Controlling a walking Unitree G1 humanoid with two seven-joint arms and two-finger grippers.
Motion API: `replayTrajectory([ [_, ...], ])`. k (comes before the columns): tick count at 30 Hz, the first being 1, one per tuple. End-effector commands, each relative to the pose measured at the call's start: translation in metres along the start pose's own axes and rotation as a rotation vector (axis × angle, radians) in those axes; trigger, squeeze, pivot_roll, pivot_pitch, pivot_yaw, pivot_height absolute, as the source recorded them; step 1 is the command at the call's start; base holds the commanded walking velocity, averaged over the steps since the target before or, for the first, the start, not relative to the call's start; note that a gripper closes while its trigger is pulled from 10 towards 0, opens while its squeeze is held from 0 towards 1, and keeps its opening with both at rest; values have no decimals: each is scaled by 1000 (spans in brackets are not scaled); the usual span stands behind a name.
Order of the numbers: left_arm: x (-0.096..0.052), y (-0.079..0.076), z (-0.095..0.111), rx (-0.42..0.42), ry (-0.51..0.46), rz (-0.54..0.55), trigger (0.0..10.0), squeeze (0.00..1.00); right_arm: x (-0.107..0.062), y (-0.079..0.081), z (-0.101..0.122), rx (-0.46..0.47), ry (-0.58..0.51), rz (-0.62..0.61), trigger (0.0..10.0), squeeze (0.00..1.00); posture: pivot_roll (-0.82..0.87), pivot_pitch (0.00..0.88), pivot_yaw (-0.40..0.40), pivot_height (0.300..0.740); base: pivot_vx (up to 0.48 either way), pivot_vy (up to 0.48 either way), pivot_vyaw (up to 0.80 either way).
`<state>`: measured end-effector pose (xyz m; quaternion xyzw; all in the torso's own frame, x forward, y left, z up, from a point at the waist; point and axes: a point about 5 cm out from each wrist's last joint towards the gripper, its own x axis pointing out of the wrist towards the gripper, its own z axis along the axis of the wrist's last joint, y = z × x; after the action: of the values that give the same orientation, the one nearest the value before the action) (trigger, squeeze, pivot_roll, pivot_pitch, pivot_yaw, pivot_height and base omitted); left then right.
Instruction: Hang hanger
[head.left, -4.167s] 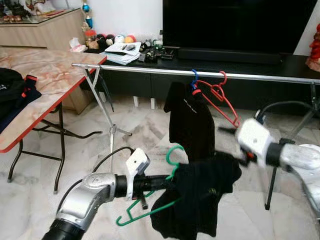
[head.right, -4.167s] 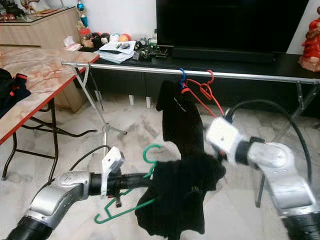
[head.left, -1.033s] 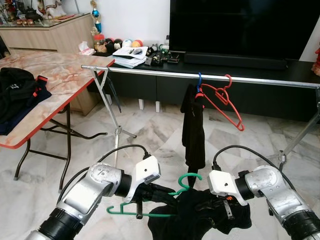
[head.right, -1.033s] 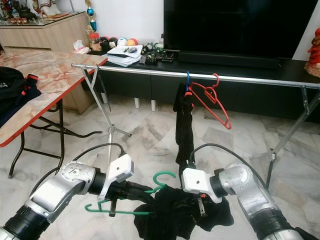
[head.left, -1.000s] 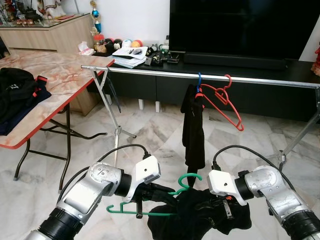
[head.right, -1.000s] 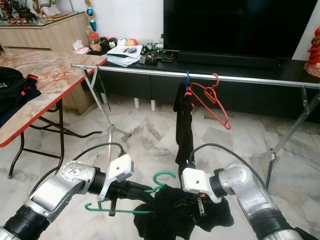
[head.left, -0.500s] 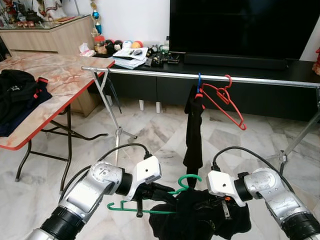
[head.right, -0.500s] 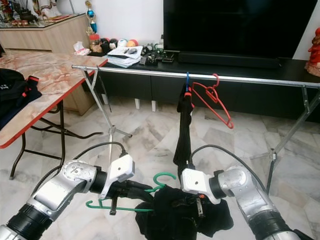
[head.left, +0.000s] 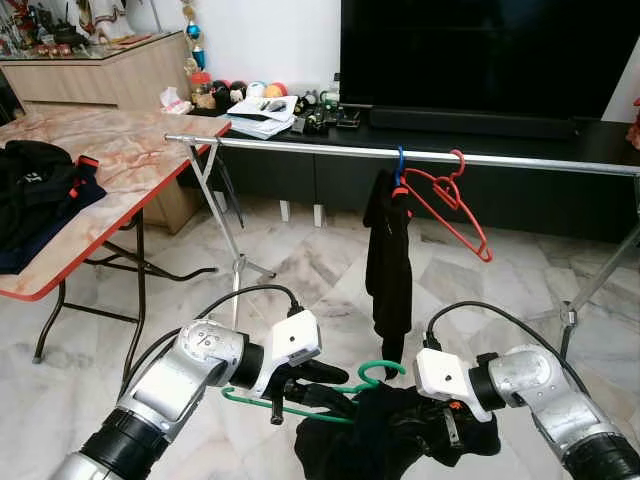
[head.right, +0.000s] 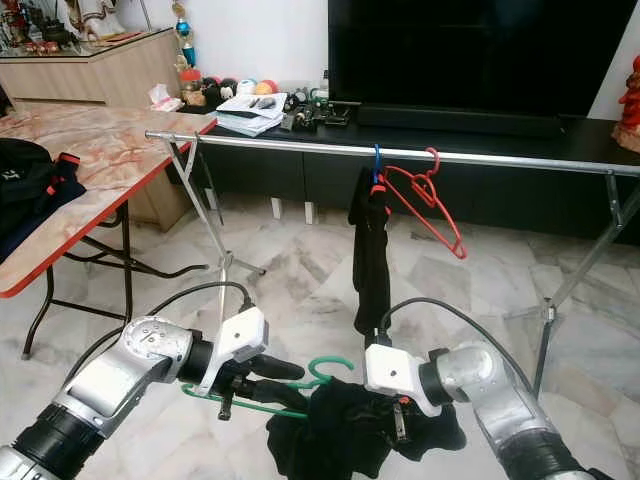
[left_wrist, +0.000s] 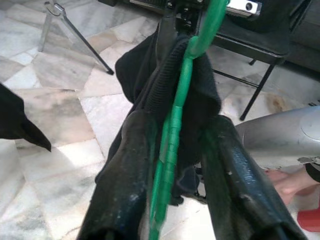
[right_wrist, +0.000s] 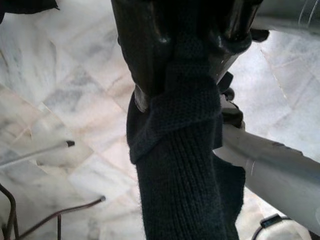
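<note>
My left gripper (head.left: 318, 384) is shut on a green hanger (head.left: 380, 371), held low in front of me with its hook toward the rail. Along the left wrist view the green hanger (left_wrist: 197, 40) runs between the two black fingers (left_wrist: 125, 165). A black garment (head.left: 390, 440) is bunched over the hanger's right half. My right gripper (head.left: 448, 425) is shut on that garment; its fingers (right_wrist: 145, 40) pinch the knit cloth (right_wrist: 180, 150). Beyond stands a silver rail (head.left: 300, 146) carrying a blue hanger with a black garment (head.left: 388, 250) and a bare red hanger (head.left: 445, 200).
A marble-patterned folding table with a red edge (head.left: 100, 180) stands at the left with dark clothes (head.left: 35, 195) on it. The rail's crossed legs (head.left: 235, 265) stand left, another leg (head.left: 590, 290) right. A dark TV console (head.left: 480, 130) lies behind the rail.
My left gripper has turned the green hanger a little, so its bar now slopes down to the right. The right gripper has shut on the black garment.
</note>
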<state>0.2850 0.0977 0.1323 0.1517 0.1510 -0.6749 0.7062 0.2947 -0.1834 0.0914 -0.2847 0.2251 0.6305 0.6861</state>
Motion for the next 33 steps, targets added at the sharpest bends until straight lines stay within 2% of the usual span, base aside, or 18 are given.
replayTrajectory([
  [1, -5, -1, 3, 9, 9, -24, 10000, 1000, -2, 0, -3, -19, 28, -14, 0, 0, 74, 5, 81, 740, 0, 0, 0],
  [6, -9, -4, 3, 3, 20, -55, 10000, 1000, 0, 4, -12, 5, 53, -27, 0, 0, 76, 12, 83, 740, 0, 0, 0],
  [10, -17, 5, 4, 2, 11, 24, 10000, 1000, -3, 2, -21, 50, 73, -110, 0, 0, 79, 15, 85, 740, 0, 0, 0],
  [12, -18, 5, 4, 0, 10, 29, 10000, 1000, -3, 1, -22, 54, 75, -119, 0, 0, 79, 15, 85, 740, 0, 0, 0],
  [13, -20, 7, 5, 1, 4, 55, 10000, 1000, -4, 0, -24, 63, 77, -149, 0, 0, 78, 15, 86, 740, 0, 0, 0],
  [14, -27, 13, 7, -6, -26, 121, 10000, 1000, -9, -5, -30, 98, 87, -255, 0, 0, 76, 18, 84, 740, 0, 0, 0],
  [15, -27, 13, 7, -6, -26, 121, 10000, 1000, -9, -5, -30, 98, 87, -255, 0, 0, 76, 18, 84, 740, 0, 0, 0],
  [16, -34, 17, 8, -19, -41, 172, 10000, 1000, -13, -8, -36, 131, 108, -330, 0, 0, 74, 23, 83, 740, 0, 0, 0],
  [20, -50, 24, 9, -38, -77, 272, 10000, 1000, -16, -4, -46, 195, 115, -412, 0, 0, 75, 25, 84, 740, 0, 0, 0],
  [24, -56, 27, 9, -43, -104, 337, 10000, 1000, -14, 0, -50, 222, 108, -449, 0, 0, 74, 28, 83, 740, 0, 0, 0],
  [26, -54, 28, 7, -43, -108, 372, 10000, 1000, -14, -2, -49, 238, 104, -509, 0, 0, 76, 29, 82, 740, 0, 0, 0],
  [27, -52, 29, 5, -49, -109, 398, 10000, 443, -15, -7, -46, 263, 83, -566, 0, 0, 75, 31, 83, 740, 0, 0, 0],
  [28, -49, 29, 3, -59, -115, 414, 10000, 0, -16, -13, -41, 292, 59, -634, 0, 0, 72, 31, 83, 740, 0, 0, 0],
  [29, -42, 28, -3, -77, -120, 447, 10000, 0, -17, -23, -29, 336, 4, -741, 0, 0, 72, 34, 85, 740, 0, 0, 0],
  [30, -42, 28, -3, -77, -120, 447, 10000, 0, -17, -23, -29, 336, 4, -741, 0, 0, 72, 34, 85, 740, 0, 0, 0],
  [33, -31, 21, -19, -105, -71, 426, 10000, 0, -15, -33, -3, 369, -94, -840, 0, 0, 70, 37, 89, 740, 0, 0, 0],
])
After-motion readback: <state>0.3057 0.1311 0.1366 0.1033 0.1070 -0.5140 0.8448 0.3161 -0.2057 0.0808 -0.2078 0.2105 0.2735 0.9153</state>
